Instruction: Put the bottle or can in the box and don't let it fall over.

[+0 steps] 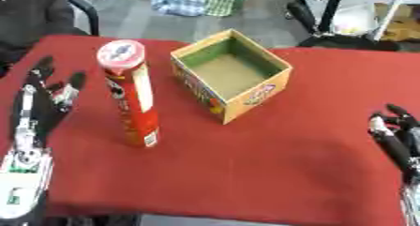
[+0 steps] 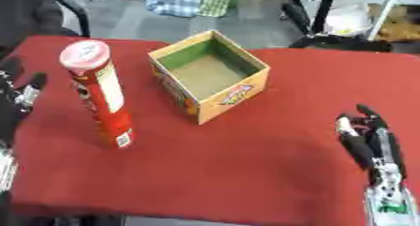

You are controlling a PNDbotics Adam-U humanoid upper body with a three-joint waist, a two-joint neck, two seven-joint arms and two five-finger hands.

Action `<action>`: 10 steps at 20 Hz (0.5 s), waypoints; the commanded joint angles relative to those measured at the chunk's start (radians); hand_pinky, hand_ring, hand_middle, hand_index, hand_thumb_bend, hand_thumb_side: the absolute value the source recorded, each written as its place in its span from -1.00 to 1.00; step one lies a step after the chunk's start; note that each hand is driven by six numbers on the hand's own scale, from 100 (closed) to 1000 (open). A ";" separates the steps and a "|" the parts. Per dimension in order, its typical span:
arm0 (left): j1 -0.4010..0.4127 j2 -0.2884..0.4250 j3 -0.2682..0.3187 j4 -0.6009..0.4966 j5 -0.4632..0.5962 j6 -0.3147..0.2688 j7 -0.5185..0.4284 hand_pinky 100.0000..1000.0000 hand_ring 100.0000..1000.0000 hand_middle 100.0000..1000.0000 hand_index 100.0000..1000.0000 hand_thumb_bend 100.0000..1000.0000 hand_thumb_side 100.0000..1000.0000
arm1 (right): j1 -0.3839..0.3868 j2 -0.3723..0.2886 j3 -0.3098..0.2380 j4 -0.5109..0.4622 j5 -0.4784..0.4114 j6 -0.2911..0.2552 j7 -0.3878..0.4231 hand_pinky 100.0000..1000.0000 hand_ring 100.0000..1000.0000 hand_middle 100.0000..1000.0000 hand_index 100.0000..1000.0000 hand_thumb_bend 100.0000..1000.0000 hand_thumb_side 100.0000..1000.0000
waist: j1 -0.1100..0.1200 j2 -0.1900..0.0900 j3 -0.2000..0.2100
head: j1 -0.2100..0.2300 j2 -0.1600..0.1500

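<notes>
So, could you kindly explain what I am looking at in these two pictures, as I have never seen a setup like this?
Both pictures come from a camera pair in a humanoid robot's head, looking down at the same moment, one from each eye. The black shapes at the sides are its own hands: the left hand lies open beside a tall red can, not touching it, and the right hand rests open near the lower corner. The can stands upright on a red tablecloth, with an open cardboard box, nothing visible inside it, to its right. Nothing is held yet; the can is meant to go into the box.
</notes>
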 commanded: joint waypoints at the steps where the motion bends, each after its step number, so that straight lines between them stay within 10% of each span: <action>1: -0.009 0.020 0.000 -0.017 -0.052 -0.007 -0.047 0.70 0.94 0.85 0.86 0.81 0.08 | -0.014 -0.018 -0.002 -0.013 0.001 0.000 -0.002 0.32 0.14 0.19 0.78 -1.00 -0.10 | 0.012 -0.019 -0.002 | -0.003 0.006; 10: -0.049 0.028 -0.063 0.045 -0.090 -0.005 -0.070 0.67 0.92 0.82 0.86 0.95 0.21 | -0.014 -0.017 0.000 -0.012 0.001 0.000 0.000 0.32 0.14 0.19 0.78 -1.00 -0.10 | 0.011 -0.020 -0.007 | 0.003 0.006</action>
